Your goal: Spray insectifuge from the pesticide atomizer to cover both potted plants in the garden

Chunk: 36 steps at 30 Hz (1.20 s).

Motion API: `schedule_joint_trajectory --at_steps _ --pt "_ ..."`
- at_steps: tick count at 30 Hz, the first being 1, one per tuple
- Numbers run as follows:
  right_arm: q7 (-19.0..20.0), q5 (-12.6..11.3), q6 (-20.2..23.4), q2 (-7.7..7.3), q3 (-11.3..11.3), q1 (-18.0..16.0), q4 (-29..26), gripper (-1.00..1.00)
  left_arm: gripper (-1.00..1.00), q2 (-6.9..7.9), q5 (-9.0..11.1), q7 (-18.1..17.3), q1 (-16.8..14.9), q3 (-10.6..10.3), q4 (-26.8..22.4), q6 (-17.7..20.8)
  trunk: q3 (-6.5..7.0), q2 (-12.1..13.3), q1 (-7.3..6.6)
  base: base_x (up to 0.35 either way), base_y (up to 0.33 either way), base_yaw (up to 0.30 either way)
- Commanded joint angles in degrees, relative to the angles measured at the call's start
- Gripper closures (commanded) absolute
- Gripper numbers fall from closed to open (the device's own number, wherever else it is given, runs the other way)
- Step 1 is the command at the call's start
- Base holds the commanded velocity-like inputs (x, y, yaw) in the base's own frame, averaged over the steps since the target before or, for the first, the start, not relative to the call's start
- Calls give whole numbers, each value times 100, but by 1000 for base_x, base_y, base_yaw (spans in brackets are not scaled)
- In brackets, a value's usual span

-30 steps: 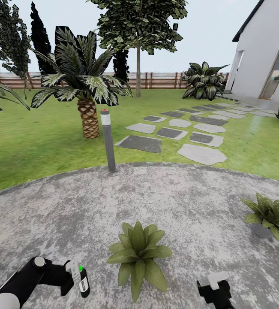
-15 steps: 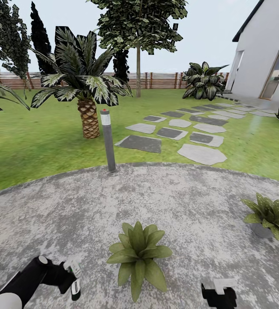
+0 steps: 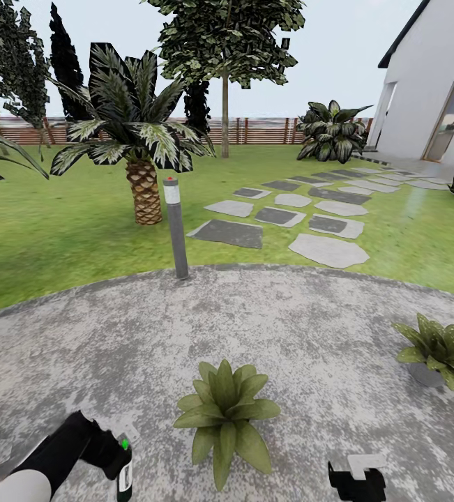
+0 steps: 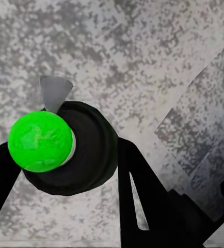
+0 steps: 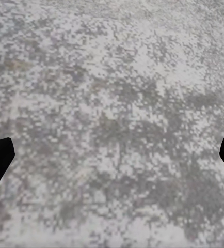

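Note:
The pesticide atomizer [image 3: 124,474], a small dark bottle with a green top and a pale band, stands upright at the lower left of the head view, with my left gripper [image 3: 118,460] shut on it. In the left wrist view the atomizer [image 4: 86,155] sits between the black fingers [image 4: 143,201] over the paving. One of the potted plants [image 3: 225,415] is just to its right; the other potted plant [image 3: 441,348], with pale specks on its leaves, stands at the far right. My right gripper [image 3: 356,481] hangs open above bare paving, its tips wide apart [image 5: 112,155].
The round grey paved area [image 3: 289,328] surrounds both plants. A grey lamp post [image 3: 176,230] stands at its far edge, with a palm [image 3: 143,188] on the lawn behind. Stepping stones [image 3: 328,249] lead to a white house [image 3: 429,90]. A slatted fence [image 3: 254,130] closes the back.
My left arm has pulled back and down toward me, carrying the atomizer lower in the head view. The right gripper has sunk slightly.

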Motion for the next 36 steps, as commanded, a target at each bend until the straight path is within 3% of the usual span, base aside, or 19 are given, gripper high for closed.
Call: schedule_joint_trajectory --at_steps 1,3,6,13,24,30,32,34,35,36 --pt "-24 -36 -5 2 50 -1 -5 -100 100 -17 -16 -39 -6 -45 -20 208 -5 -2 -1 0 0 0" --pt "-24 -42 -5 5 50 -1 -9 -100 100 -28 1 -49 -13 -193 -47 513 -5 -2 -1 0 0 0" --pt "-24 -61 -5 6 47 -1 -25 -100 100 -30 4 -94 -51 -274 -67 681 -5 -2 -1 0 0 0" --pt "-6 -72 -5 15 41 -1 -40 -100 100 55 -17 -267 -137 -287 -74 789 -5 -2 -1 0 0 0" --pt "-6 -67 -5 15 24 -1 -40 -100 100 57 -23 -259 -294 -288 -79 1009 -5 -2 -1 -66 -55 0" --pt "-9 -65 -5 15 23 -1 -40 -100 100 80 -40 -484 -737 -385 -68 1698 -5 -2 -1 -1 0 0" --pt "-8 -65 -5 15 23 -1 -40 -100 100 78 -227 -679 -788 -605 -71 1759 -5 -2 -1 0 0 0" --pt "-7 -67 -5 15 23 -1 -40 -100 100 46 -614 -1193 -819 -798 -77 1792 -5 -2 -1 0 0 0" --pt "-10 -66 -5 15 23 -1 -40 -100 100 51 -679 -1332 -823 -819 -80 1794 -5 -2 -1 0 0 0" --pt "-14 -65 -5 18 23 -1 -40 -100 100 360 -746 -1505 -825 -814 -220 1787 -5 -2 -1 0 0 0"
